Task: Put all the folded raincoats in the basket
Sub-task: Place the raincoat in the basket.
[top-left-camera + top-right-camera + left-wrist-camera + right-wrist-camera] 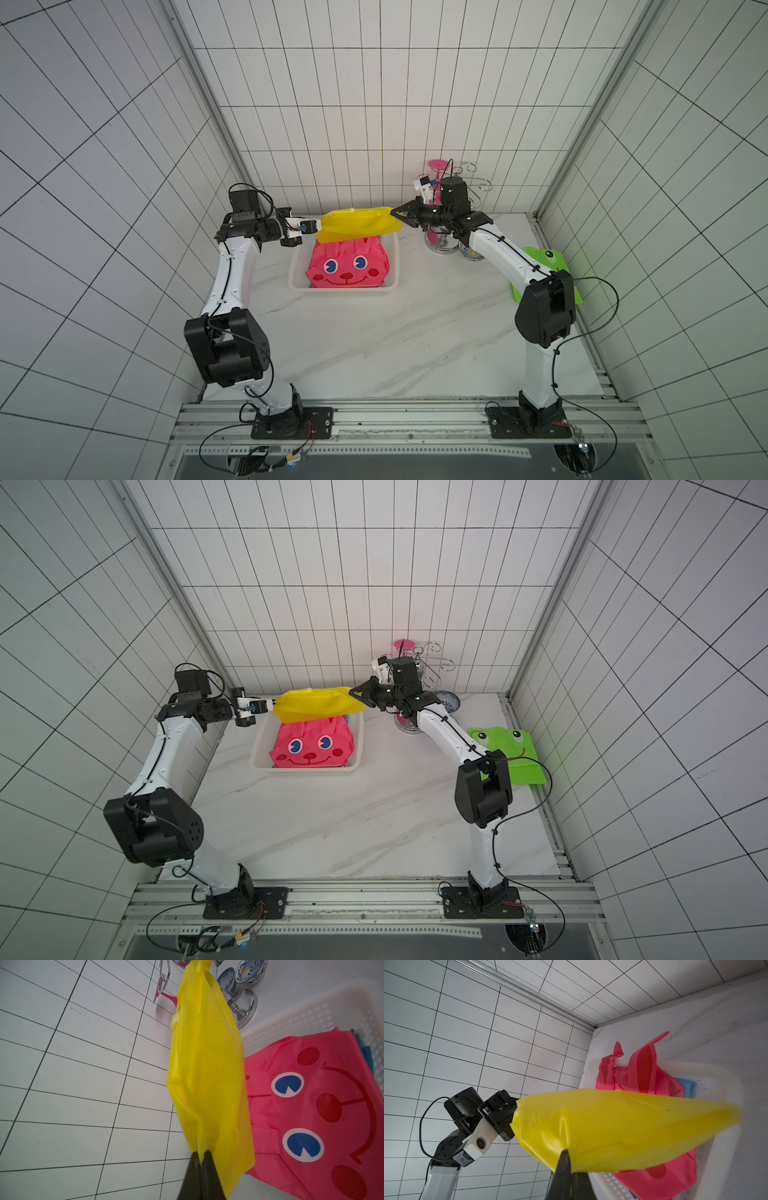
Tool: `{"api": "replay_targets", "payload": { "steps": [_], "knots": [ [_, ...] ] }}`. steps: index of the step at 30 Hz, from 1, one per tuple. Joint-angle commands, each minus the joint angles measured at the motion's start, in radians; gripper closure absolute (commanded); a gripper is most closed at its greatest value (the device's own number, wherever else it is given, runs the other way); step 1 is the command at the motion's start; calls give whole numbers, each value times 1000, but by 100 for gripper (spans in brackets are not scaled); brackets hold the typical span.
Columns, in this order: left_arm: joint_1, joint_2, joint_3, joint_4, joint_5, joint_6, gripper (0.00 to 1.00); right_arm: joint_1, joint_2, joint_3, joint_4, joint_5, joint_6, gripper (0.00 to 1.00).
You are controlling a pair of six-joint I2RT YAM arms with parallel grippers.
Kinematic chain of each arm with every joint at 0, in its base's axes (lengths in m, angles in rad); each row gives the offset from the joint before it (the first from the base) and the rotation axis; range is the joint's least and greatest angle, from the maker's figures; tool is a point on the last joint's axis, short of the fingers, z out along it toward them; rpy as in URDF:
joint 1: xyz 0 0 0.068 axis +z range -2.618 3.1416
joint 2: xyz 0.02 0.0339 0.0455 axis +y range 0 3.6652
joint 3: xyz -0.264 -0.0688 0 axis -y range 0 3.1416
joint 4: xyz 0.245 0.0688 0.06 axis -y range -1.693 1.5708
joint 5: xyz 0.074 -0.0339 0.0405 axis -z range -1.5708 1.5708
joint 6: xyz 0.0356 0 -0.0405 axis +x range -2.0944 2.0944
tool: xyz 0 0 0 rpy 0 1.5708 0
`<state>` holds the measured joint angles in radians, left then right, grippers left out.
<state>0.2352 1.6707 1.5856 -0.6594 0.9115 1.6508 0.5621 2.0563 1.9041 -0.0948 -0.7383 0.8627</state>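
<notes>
**Holding the yellow raincoat over the basket**

Two grippers hold one folded yellow raincoat (357, 224) up in the air. The left gripper (318, 227) is pinched tight on one end of it. The right gripper (395, 213) is pinched tight on the other end. The coat hangs stretched between them, above the back part of the white basket (345, 289). It is not lying in the basket yet. I cannot tell if it brushes what is under it.

A pink raincoat (349, 266) with a smiling face lies in the basket, on top of something blue (688, 1087). A green raincoat (511, 754) with a frog face lies on the desk (374, 332) near the right arm, well apart from the basket.

I think the job is about halfway. The picking up and carrying look done. What is left is to bring the yellow coat down onto the pink one and let go. The green one may need to go in too.
</notes>
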Motion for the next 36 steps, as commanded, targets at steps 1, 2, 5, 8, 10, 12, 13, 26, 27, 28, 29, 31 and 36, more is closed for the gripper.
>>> {"api": "replay_targets", "payload": {
  "steps": [1,2,5,8,10,12,13,26,27,28,29,31,36],
  "knots": [
    [22,38,1,258,-31,-87,100,20,74,128,99,5,-67,100],
    [28,48,7,282,-25,-95,100,24,101,163,102,4,-72,100],
    [46,84,52,260,17,-80,100,27,139,199,123,13,-77,100],
    [53,99,33,249,-1,-13,100,35,153,174,134,16,-96,100],
    [57,94,-21,250,-13,38,100,40,150,127,148,14,-105,100],
    [63,84,-80,234,-11,77,100,43,136,57,170,15,-96,100],
    [67,80,-101,217,-10,99,100,46,129,25,186,12,-92,100],
    [84,35,-304,32,-33,312,100,87,85,-189,237,-5,-38,100],
    [84,27,-322,35,-37,319,100,89,79,-201,237,-8,-36,100],
    [84,23,-338,38,-43,321,100,91,72,-213,236,-8,-33,100],
    [83,20,-353,40,-51,326,99,92,66,-228,239,-9,-24,100],
    [87,14,-372,38,-57,326,94,96,52,-257,254,-14,-10,100],
    [98,-18,-400,-7,-43,328,81,117,20,-331,283,-22,54,86]
  ]
}}
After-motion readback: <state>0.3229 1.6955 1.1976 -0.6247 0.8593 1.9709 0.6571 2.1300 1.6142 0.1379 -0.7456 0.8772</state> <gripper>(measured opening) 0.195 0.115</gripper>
